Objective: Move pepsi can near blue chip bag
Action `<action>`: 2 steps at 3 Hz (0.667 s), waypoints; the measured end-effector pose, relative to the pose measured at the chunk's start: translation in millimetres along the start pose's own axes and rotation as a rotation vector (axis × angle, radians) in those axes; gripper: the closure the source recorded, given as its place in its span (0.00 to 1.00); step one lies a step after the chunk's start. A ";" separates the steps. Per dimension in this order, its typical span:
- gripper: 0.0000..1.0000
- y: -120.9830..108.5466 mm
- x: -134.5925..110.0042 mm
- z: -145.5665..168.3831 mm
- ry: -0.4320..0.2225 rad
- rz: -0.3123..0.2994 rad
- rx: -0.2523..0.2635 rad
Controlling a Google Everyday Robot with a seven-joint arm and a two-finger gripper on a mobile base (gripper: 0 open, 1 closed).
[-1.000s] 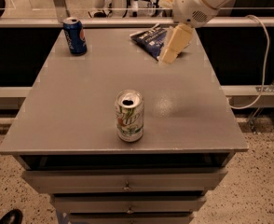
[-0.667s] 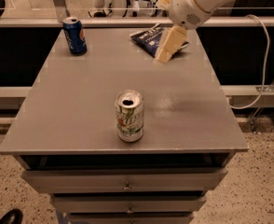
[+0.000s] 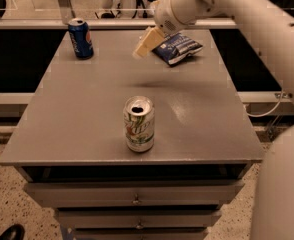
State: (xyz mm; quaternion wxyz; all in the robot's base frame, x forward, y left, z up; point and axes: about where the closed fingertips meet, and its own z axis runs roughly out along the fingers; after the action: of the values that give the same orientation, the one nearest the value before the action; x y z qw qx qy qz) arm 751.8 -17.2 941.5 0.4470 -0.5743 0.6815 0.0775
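Grey tabletop point(image 3: 72, 119) fills most of your view, with drawers point(image 3: 137, 196) under its front edge and speckled floor point(image 3: 7, 204) below. Your gripper point(image 3: 148, 43) hangs over the far middle of the table, at the end of the white arm point(image 3: 247, 14) that reaches in from the upper right. You cannot tell from this angle whether it is open or closed, and nothing shows in its grasp. Just to its right, the blue chip bag point(image 3: 179, 48) lies flat near the far right edge. The pepsi can point(image 3: 80, 38) stands upright at the far left corner, well apart from both the bag and your gripper. A white-and-green soda can point(image 3: 139, 123) stands upright near the front middle, with a dark opening in its top
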 end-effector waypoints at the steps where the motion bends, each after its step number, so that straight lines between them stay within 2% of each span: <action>1: 0.00 -17.3 -16.9 46.3 -0.068 0.060 0.042; 2: 0.00 -21.3 -36.3 99.1 -0.115 0.109 0.065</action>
State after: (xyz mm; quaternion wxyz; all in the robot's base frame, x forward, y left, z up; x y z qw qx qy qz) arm 819.3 63.1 917.2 0.4989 -0.5163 0.6869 0.1126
